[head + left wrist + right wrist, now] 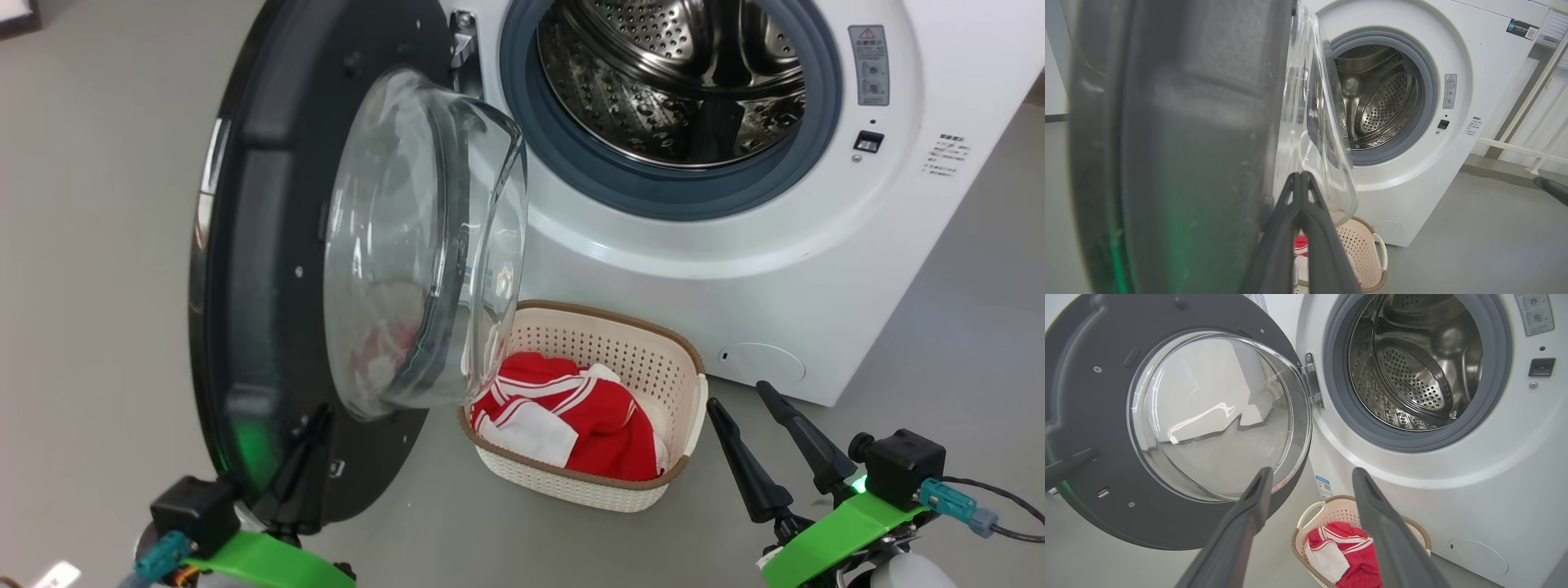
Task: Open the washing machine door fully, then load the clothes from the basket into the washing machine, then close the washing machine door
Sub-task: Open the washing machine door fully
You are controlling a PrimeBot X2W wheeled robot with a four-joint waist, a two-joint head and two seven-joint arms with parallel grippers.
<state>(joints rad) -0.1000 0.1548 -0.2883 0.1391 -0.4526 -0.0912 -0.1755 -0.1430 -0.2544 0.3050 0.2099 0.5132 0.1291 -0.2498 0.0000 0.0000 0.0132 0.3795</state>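
The washing machine door (269,245) stands swung out on its hinge at the left, dark inner face turned toward the drum. The left gripper (320,418) has its two fingers pressed together with nothing between them, and their tips lie against the lower inner face of the door, near its rim. The glass bowl window (408,245) bulges rightward and overhangs the left end of the basket (620,314), which sits on the floor just in front of the washing machine (735,269), below the open drum (678,73). The clothes (588,416) lie bundled inside the basket, red with white stripes, untouched. At the right, the right gripper (739,396) hovers just beside the basket's right end with jaws spread wide and empty.

The step in hand looks like the first one: getting the door fully open. It is well out, yet the window partly covers the basket, so the next move probably calls for the closed left fingers to push the door further leftward until the window clears the basket, then for the right gripper to drop onto the clothes
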